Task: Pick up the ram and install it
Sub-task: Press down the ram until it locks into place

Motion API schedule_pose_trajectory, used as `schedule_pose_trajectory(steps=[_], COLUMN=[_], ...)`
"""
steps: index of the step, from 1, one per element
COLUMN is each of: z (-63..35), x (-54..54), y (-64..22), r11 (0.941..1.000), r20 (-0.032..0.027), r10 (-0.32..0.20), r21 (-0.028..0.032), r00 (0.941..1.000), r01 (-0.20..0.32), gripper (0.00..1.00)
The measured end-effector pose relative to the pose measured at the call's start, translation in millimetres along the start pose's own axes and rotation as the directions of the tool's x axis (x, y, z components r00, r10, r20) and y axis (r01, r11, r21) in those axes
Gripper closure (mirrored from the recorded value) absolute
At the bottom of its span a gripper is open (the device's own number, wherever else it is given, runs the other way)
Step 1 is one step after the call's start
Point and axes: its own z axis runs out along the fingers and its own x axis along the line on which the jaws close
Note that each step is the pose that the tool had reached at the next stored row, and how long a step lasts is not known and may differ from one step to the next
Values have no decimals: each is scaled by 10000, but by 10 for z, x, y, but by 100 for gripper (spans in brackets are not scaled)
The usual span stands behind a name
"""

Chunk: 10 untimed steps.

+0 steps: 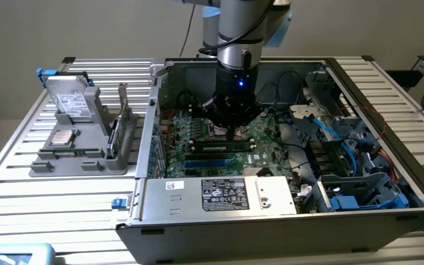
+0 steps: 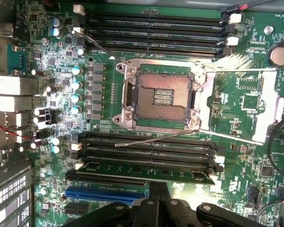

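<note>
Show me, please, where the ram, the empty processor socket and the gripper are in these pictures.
ram (image 2: 146, 169): wrist view, middle of the green stick lying in the memory slot.
processor socket (image 2: 162, 96): wrist view, centre of the pin field.
gripper (image 2: 160, 191): wrist view, closed fingertips above the ram.

Even overhead light; motherboard (image 2: 217, 123) glares palely; slight blur.

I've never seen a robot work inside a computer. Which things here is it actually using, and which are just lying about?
In use:
- gripper, shut, over the ram
- ram, lying in a memory slot
- motherboard

Lying about:
- gray holder outside the case
- silver processor chip
- power supply
</note>
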Motion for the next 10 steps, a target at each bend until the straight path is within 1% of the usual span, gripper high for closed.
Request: schedule_pose_trajectory(steps=[4,10], z=[0,-1], x=[0,0], y=[-1,-1], r11=[9996,9996], r20=[46,49], r10=[233,237], r21=[134,138], r00=[9997,9997], r01=[-234,-238], gripper=[89,89])
